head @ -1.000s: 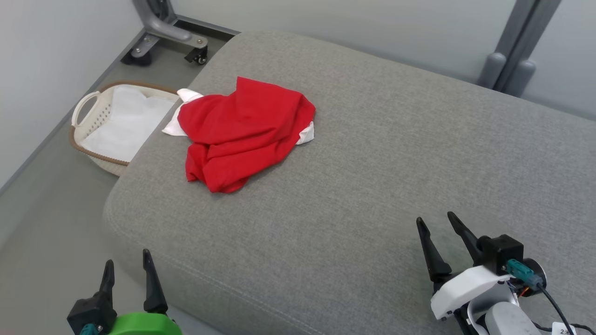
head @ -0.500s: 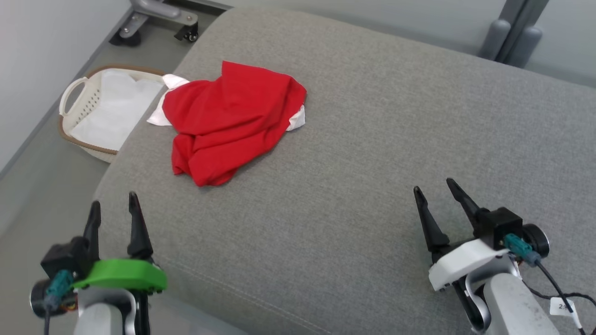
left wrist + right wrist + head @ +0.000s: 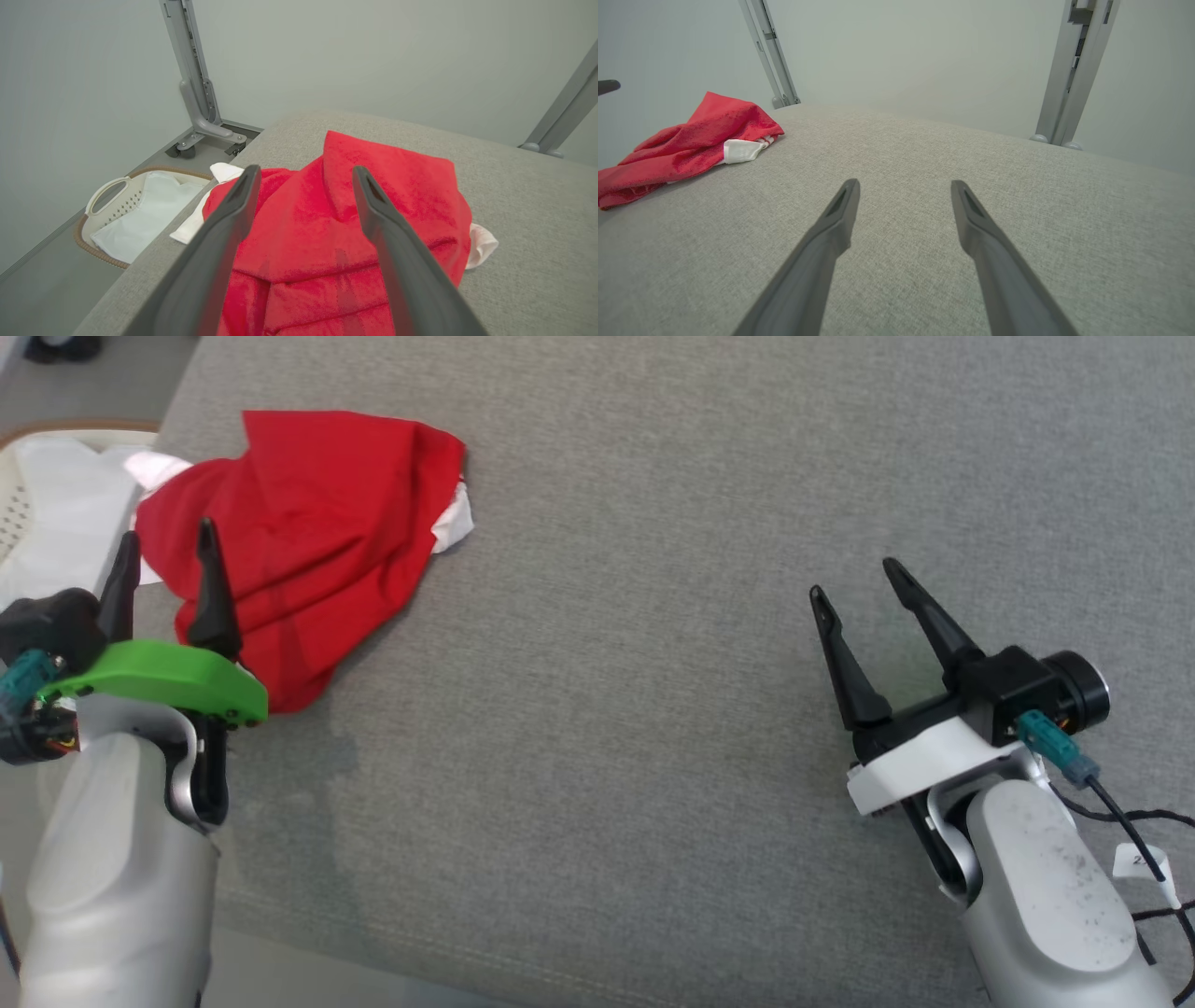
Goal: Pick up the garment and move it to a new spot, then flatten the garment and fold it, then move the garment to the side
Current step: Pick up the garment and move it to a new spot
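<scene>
Head view: one garment (image 3: pixel 317 523), one basket (image 3: pixel 84 427), two tools, left tool (image 3: pixel 168 530) and right tool (image 3: pixel 852 576), spread wide.

right gripper (image 3: pixel 903 186) spread (empty) | red garment (image 3: pixel 686 144) crumpled far left | grey cushion (image 3: pixel 924 154)

Lab: wheeled frame (image 3: pixel 205 122), bare walls (image 3: pixel 373 56)

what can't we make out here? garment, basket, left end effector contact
- Head view: the left end effector and its green mount cover the red garment's near-left edge, so contact or clearance can't be told.
- All views: the garment's type is hidden in its own crumpled folds.
- White fabric peeks from under it: trim or a separate piece, unclear.
- Basket: cut off by the head view's left edge; white cloth hides its contents.
</scene>
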You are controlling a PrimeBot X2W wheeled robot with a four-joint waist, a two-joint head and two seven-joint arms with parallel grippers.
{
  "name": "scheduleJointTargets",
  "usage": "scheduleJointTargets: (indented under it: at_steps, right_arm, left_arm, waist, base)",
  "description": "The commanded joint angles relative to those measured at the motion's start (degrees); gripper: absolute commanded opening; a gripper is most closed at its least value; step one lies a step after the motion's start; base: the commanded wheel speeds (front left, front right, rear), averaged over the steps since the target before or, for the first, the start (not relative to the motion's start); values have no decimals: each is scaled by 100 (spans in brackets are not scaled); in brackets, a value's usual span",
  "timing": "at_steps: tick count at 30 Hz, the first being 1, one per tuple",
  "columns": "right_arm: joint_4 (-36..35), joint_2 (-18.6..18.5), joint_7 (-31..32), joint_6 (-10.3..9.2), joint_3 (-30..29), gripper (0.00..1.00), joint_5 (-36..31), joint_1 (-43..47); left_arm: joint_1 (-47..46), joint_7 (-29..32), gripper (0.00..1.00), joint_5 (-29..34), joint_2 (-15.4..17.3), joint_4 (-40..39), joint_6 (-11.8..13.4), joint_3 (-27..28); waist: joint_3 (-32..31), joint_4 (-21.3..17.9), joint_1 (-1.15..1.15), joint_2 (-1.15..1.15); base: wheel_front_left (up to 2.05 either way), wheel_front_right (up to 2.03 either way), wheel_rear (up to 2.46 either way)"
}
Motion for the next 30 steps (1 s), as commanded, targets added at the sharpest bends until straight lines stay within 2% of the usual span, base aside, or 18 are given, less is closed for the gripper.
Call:
scheduleJointTargets:
  at_steps: [1, 4, 8, 13, 14, 15, 18, 23, 27, 30]
  right_arm:
    - [-68, -46, -1, -11, -19, 100, 3, -132]
    - [-154, -47, -1, -10, 19, 100, 37, -272]
    - [-254, -26, -1, -11, 44, 100, 65, -391]
    - [-304, 9, -1, -10, -22, 100, 98, -360]
    - [-295, 13, -1, -10, -42, 100, 104, -341]
    - [-286, 14, -1, -10, -57, 100, 106, -327]
    - [-231, 12, -1, -11, -115, 100, 118, -269]
    - [-172, 71, -1, -10, -245, 100, 170, -143]
    - [-104, 129, -1, -11, -328, 100, 250, 29]
    - [-54, 156, -1, -11, -353, 100, 301, 151]
  left_arm:
    - [-258, 1, 100, -111, 121, 204, -9, -104]
    - [-697, 113, 100, -472, 364, 787, -9, -299]
    - [-1028, 410, 100, -900, 504, 1421, -8, -516]
    - [-1090, 941, 100, -1431, 418, 2052, -10, -651]
    - [-1055, 1011, 46, -1474, 372, 2135, -12, -727]
    - [-1024, 1025, 0, -1523, 348, 2181, -14, -787]
    - [-920, 876, 0, -1638, 328, 2209, -25, -965]
    - [-1036, 147, 0, -1526, 441, 1899, -24, -1147]
    - [-1039, -7, 0, -1394, 539, 1422, -9, -1209]
    - [-955, -8, 0, -1160, 509, 753, -9, -1066]
  waist:
    - [606, -595, 0, 0]
    - [806, -763, 0, 0]
    - [974, -938, 0, 0]
    - [1005, -1040, 0, 0]
    - [990, -1049, 0, 0]
    - [972, -1056, 0, 0]
    - [852, -1066, 0, 0]
    - [526, -1075, 0, 0]
    - [170, -1198, 0, 0]
    - [-48, -1370, 0, 0]
  base:
    - [0, 0, 0]
    - [0, 0, 0]
    - [0, 0, 0]
    - [0, 0, 0]
    - [0, 0, 0]
    - [0, 0, 0]
    - [0, 0, 0]
    - [0, 0, 0]
    - [0, 0, 0]
    - [0, 0, 0]
